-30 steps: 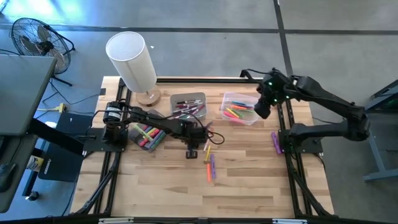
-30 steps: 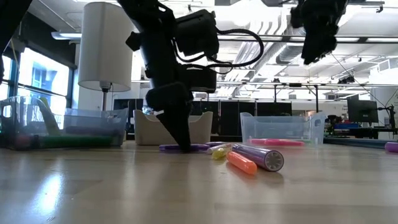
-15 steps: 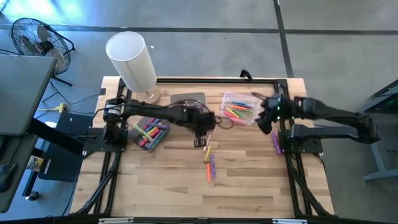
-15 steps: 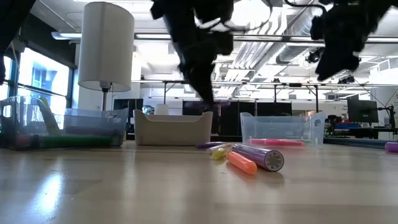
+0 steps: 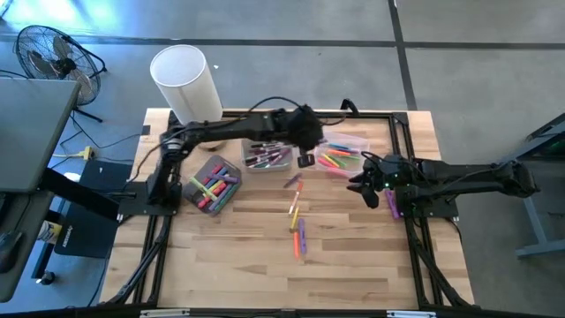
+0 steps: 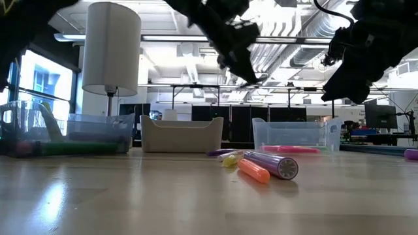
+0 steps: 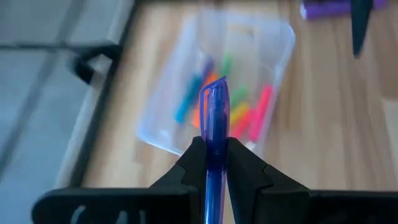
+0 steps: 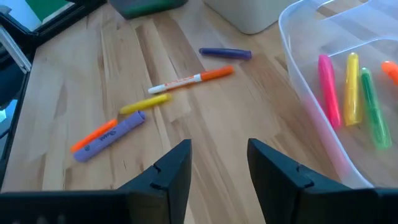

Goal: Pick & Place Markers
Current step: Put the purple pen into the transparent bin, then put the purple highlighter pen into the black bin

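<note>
High: left gripper (image 5: 305, 159) hung over the clear bin (image 5: 355, 142); right gripper (image 5: 359, 187) just beside that bin.
Left wrist: jaws pinched a blue marker (image 7: 215, 134), bin beyond its tip.
Right wrist: jaws spread, empty; loose markers (image 8: 149, 104) on table ahead.

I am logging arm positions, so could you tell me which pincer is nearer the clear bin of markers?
Left. The left pincer, holding a blue pen, hangs over the clear bin's left edge; the right pincer sits just off its front right corner.

clear bin (image 7: 211, 93) blurred, pen (image 7: 215, 143) partly hidden
</note>
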You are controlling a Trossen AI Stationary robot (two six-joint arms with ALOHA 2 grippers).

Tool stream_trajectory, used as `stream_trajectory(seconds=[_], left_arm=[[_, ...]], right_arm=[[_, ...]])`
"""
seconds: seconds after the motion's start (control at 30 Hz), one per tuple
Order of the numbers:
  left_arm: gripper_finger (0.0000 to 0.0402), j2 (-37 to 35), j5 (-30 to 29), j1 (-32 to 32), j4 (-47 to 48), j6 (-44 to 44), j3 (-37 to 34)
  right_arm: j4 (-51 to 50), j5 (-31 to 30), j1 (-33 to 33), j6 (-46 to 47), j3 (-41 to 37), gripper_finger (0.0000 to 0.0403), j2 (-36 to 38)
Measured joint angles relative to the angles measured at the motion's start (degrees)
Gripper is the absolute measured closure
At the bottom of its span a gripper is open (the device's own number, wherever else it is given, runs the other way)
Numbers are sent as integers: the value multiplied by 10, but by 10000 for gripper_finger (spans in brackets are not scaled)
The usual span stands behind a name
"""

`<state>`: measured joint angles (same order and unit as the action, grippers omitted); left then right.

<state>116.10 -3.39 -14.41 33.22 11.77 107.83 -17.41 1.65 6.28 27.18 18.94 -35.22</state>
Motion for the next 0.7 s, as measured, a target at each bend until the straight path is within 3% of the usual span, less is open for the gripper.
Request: stream_trajectory(seconds=[0.33,0.4,0.7], left_arm=[[369,184,78,-6,-5,-32,214],[361,193,84,-6,23,-45,220],[250,190,72,-6,33,-60,198]], right_arm=[[-3,2,0,0,0,258,0],[-3,4,0,0,0,258,0],[-3,2,0,13,0,258,0]])
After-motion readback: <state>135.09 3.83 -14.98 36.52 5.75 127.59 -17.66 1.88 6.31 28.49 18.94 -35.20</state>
